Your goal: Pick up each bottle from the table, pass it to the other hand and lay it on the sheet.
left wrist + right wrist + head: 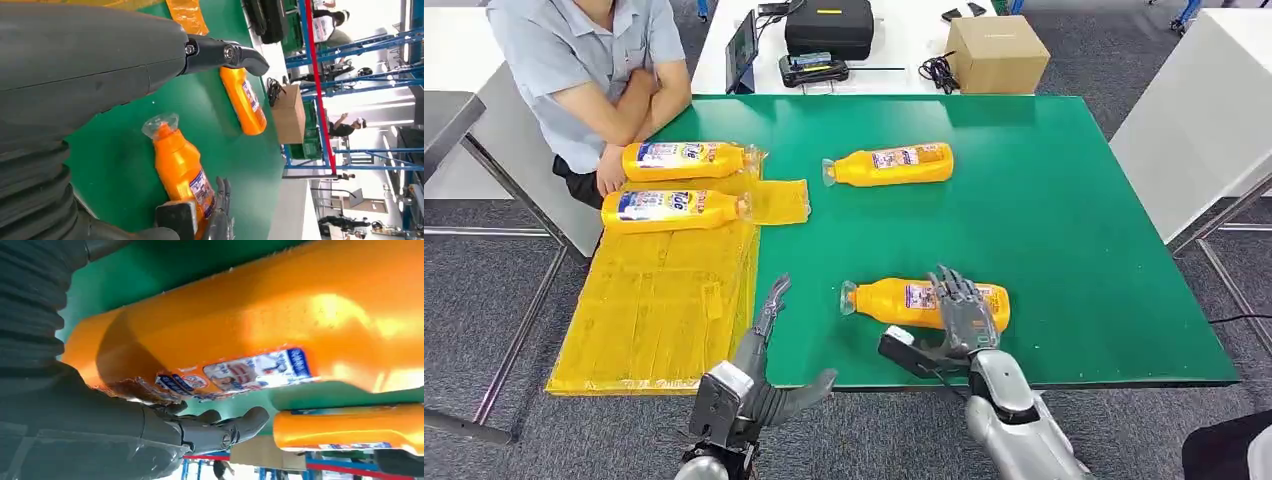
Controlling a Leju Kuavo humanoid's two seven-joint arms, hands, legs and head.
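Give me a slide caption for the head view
Right hand reaches over the nearest bottle on the green table; two bottles lie on the yellow sheet.

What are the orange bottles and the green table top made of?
The nearest orange bottle looks like glossy plastic: light glints off its smooth side, and a printed label wraps it. Its cap end looks clear, probably plastic too. The green table top looks like a matte mat or coating, with hardly any shine; which, I cannot tell.

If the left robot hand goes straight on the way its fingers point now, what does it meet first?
Probably nothing on the green table; the left robot hand points between the yellow sheet and the near bottle. Depth is unclear.
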